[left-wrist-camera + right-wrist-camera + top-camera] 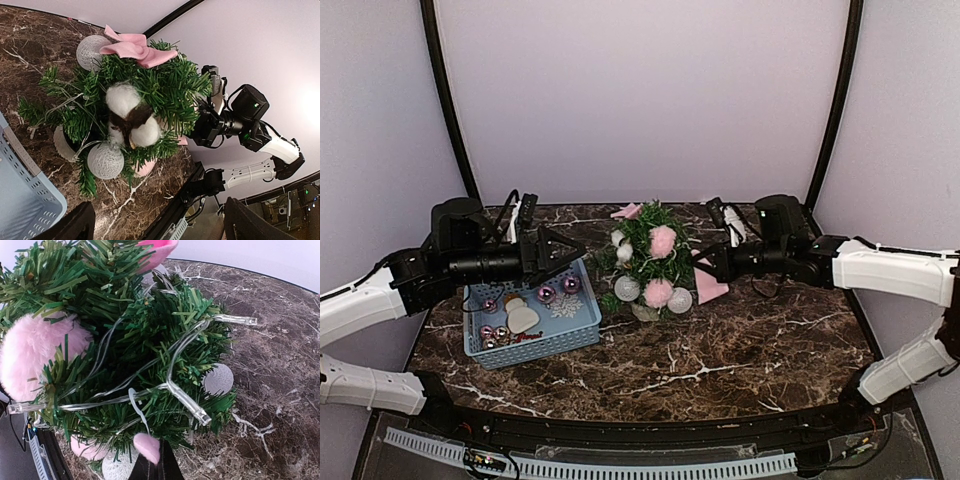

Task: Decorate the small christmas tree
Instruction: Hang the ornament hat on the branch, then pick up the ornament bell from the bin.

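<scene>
Centrally, about halfway back on the bench, the small christmas tree (pixel 648 262) stands between both claws. Just left of the tree, the left claw (pixel 575 252) gapes wide above the back right corner of the blue basket (pixel 545 350). The right claw (pixel 704 265) is closed, its tips right against the tree's right-side branches.

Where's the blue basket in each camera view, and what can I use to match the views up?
Top external: the blue basket sits left of centre, just left of the tree.
Left wrist: bottom-left corner, only part of it showing.
Right wrist: not in it.
Shared landmark: the small christmas tree, which is central in the left wrist view and fills most of the right wrist view.
</scene>
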`<state>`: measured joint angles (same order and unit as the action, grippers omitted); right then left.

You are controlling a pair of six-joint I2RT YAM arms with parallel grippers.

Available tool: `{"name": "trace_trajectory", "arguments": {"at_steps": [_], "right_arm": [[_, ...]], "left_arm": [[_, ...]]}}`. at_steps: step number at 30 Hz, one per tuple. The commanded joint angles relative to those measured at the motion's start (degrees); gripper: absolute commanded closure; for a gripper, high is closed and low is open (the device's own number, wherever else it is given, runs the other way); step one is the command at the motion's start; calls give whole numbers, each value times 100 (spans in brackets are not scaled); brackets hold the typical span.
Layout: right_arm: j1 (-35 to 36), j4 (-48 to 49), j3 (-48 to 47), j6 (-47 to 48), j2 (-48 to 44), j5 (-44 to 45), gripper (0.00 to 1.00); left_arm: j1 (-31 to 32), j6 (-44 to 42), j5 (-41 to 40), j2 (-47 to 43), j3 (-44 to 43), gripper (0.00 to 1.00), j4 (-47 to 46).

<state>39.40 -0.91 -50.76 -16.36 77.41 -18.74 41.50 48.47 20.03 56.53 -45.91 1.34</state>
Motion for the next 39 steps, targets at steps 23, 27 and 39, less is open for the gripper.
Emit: {"name": "trace_trajectory", "arguments": {"at_steps": [23,27,39], "right_arm": [[-1,-667,131,148,-837,904,18],[-75,-728,203,90,-1156,1216,14],[-125,-79,784,-626,-2066,2108,12]], "left_arm": [[-79,-177,-572,-509,109,8,627],[-80,-213,-1123,-546,105,8,1297],[-465,149,-2296,-313,916,23,2603]]}}
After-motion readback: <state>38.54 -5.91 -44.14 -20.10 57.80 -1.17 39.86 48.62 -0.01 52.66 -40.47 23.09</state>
